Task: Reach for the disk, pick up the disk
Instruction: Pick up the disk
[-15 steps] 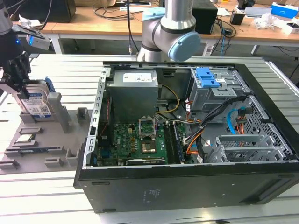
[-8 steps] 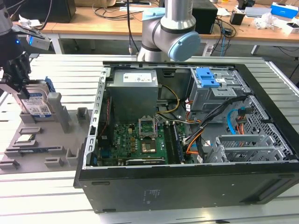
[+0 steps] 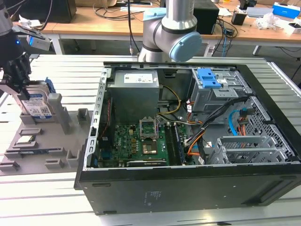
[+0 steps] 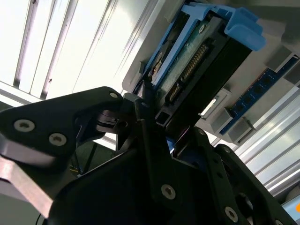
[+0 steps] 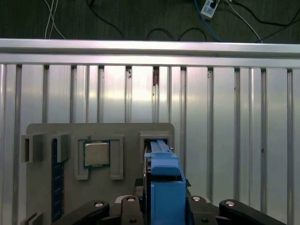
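The disk (image 3: pixel 38 107) stands on edge in a slot of the grey holder tray (image 3: pixel 70 141) at the exterior view's left, its white-and-blue label facing out and its blue bracket round it. My gripper (image 3: pixel 19 89) comes down on it from above, with black fingers on either side of its top edge. In the first wrist view the blue bracket of the disk (image 5: pixel 162 164) sits squeezed between the fingers of the gripper (image 5: pixel 165 199). The second wrist view shows the disk's connector end (image 4: pixel 197 61) with the gripper (image 4: pixel 157 119) closed against its sides.
A small square processor chip (image 5: pixel 96 153) lies in the tray (image 5: pixel 47 133) beside the disk's slot, also seen in the exterior view as the chip (image 3: pixel 26 140). An open computer case (image 3: pixel 188 132) stands to the exterior view's right of the tray. The ribbed metal table (image 3: pixel 47 197) carries everything.
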Controlling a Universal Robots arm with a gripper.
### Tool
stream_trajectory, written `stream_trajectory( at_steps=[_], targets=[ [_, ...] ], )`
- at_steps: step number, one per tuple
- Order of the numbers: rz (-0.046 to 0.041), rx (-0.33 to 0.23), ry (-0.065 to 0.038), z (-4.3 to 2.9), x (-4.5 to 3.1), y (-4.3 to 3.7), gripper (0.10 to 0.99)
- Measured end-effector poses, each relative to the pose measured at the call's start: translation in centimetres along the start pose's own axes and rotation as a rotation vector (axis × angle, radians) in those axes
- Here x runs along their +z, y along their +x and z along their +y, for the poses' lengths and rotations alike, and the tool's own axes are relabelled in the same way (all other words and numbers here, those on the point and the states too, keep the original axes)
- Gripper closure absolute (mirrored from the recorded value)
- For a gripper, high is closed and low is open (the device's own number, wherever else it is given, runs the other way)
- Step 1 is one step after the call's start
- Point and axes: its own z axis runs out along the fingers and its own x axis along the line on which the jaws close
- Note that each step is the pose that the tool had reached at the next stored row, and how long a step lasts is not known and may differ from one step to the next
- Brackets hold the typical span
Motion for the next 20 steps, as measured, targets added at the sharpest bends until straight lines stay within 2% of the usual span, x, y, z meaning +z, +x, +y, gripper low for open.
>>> stream_trajectory(
  at_steps=[4,6,13,16,20],
  targets=[
    [0.0,0.0,0.0,0.02,-0.43,-0.02,0.722],
    [0.0001,0.0,0.0,0.05,-1.12,-0.08,0.722],
    [0.0,0.0,0.0,0.1,-2.52,-0.18,0.722],
    [0.0001,0.0,0.0,0.14,-3.66,-0.2,0.722],
    [0.0,0.0,0.0,0.17,-4.62,-0.22,0.722]
  ],
)
